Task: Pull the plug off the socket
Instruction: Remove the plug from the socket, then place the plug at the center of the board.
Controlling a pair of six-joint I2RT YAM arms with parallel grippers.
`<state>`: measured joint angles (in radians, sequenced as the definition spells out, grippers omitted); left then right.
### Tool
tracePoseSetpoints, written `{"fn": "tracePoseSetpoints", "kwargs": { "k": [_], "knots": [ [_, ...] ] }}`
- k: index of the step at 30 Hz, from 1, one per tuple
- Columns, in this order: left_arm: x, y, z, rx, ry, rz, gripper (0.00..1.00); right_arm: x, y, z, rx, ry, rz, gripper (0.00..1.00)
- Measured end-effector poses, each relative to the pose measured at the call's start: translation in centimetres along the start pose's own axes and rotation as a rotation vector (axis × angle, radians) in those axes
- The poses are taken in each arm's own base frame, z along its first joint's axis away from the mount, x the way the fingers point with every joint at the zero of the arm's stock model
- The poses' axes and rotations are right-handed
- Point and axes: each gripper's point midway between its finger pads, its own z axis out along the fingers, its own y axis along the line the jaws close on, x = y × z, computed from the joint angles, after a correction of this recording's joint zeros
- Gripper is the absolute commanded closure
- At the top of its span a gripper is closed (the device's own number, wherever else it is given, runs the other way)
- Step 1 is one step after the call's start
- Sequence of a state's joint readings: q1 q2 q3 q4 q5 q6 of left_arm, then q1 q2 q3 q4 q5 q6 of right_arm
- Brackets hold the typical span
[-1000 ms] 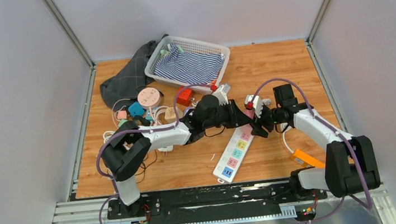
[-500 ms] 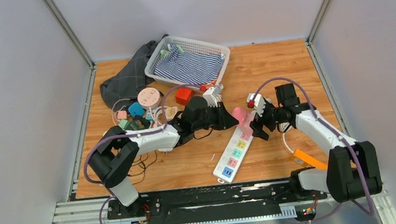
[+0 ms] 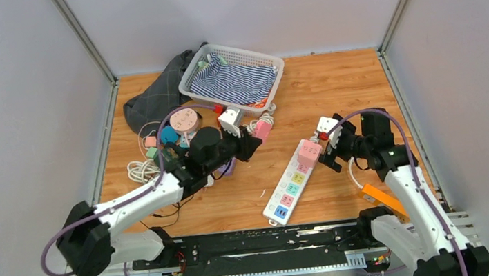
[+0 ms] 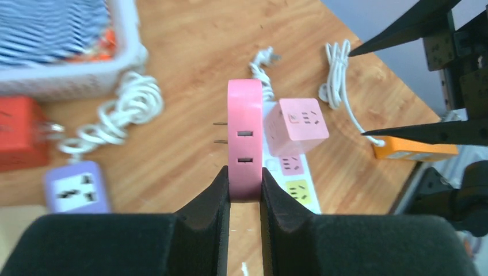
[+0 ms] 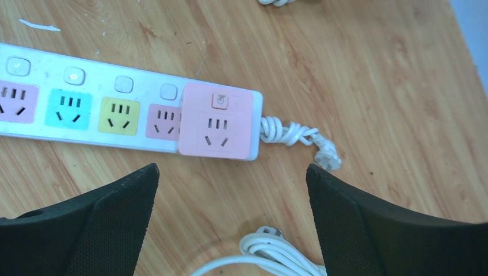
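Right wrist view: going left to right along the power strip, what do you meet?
pink socket → teal socket → yellow socket → second pink socket → pink cube adapter → coiled cord → plug end

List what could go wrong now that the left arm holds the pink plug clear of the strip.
1. The left fingers pinch the pink plug only by its lower end; it might pivot or slip.
2. Its bare prongs face the white cable and purple adapter; setting it down there may snag.
3. The right fingers stand open over the power strip, so nothing steadies it.
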<state>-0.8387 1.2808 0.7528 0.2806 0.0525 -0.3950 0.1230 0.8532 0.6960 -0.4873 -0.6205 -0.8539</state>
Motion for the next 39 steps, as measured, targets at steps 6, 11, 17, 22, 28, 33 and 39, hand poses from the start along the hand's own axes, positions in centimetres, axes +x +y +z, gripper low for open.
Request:
{"fn": "tracePoseSetpoints", "kwargs": {
  "k": [6,11,17,22,28,33,39],
  "knots": [
    [-6.4,1.3,-5.5,-0.094,-0.212,0.199,1.0,0.2,0.1,-1.2,0.031,-0.028,-0.032,0.02],
    [-10.6,4.0,-8.6,-0.253,-0.34,0.274,1.0,2.4,2.0,0.0,-0.064,0.016,-0.002,0.04],
    [-10.9,10.7,-7.3,-0.467,-0.243,0.227,1.0,3.8,2.6,0.6,-0.103,0.05,-0.011,0.04],
    [-11.1,14.9,-6.4,-0.559,-0.157,0.147,1.0,4.7,2.7,0.8,-0.109,0.077,-0.021,0.04],
    [-10.6,17.2,-4.9,-0.619,-0.048,0.062,1.0,5.3,2.7,0.8,-0.104,0.094,-0.028,0.04],
    [-9.2,19.3,-4.8,-0.719,0.043,-0.023,1.0,5.6,2.5,0.7,-0.098,0.1,-0.023,0.04],
    [-6.6,22.3,-4.5,-0.776,0.177,-0.11,1.0,5.8,2.4,0.7,-0.096,0.102,-0.027,0.04]
  ]
}}
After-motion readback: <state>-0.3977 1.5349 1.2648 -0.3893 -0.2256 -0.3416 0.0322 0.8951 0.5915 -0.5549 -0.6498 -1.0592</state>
